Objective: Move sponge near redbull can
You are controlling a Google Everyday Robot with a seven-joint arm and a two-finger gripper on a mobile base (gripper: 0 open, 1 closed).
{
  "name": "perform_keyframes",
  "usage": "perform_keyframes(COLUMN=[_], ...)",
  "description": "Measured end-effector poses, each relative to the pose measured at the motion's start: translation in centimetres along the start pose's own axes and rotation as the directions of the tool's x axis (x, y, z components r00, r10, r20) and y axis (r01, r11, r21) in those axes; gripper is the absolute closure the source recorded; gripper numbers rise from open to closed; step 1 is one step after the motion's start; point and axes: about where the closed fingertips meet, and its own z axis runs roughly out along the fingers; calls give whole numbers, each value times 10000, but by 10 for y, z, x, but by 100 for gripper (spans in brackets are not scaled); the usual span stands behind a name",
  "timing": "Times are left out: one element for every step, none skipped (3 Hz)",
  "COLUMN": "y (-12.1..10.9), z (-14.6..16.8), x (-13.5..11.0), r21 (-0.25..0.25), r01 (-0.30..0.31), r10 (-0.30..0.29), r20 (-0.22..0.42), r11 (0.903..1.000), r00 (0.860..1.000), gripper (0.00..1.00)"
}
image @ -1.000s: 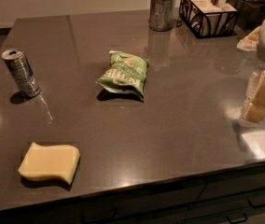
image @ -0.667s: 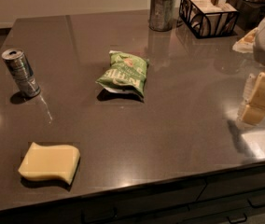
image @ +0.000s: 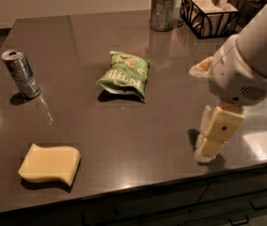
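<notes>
The pale yellow sponge [image: 50, 164] lies flat near the front left edge of the dark table. The silver redbull can [image: 21, 73] stands upright at the left, well behind the sponge. My gripper [image: 213, 138] hangs from the white arm at the right, its tip low over the table near the front right edge. It is far to the right of the sponge and holds nothing that I can see.
A green chip bag [image: 125, 73] lies mid-table. A metal cup [image: 162, 12] with white-tipped sticks and a black wire basket [image: 208, 14] stand at the back. The dark table [image: 124, 135] has its front edge close to the sponge, with drawers below.
The arm and gripper have moved left, further in over the table. The sponge, can and bag have not moved.
</notes>
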Motion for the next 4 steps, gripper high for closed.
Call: perform_keyframes(y=[19, 40, 66, 93], z=[29, 56, 83, 138], x=[-37, -79, -115, -162], r21=[-243, -418, -720, -713], r01=[248, 161, 156, 474], r10=[-232, -101, -12, -322], r20=[639, 1387, 1951, 2009], r11=[9994, 9990, 9973, 9963], r00=[9977, 9903, 9808, 9791], gripper=[0, 0, 0, 0])
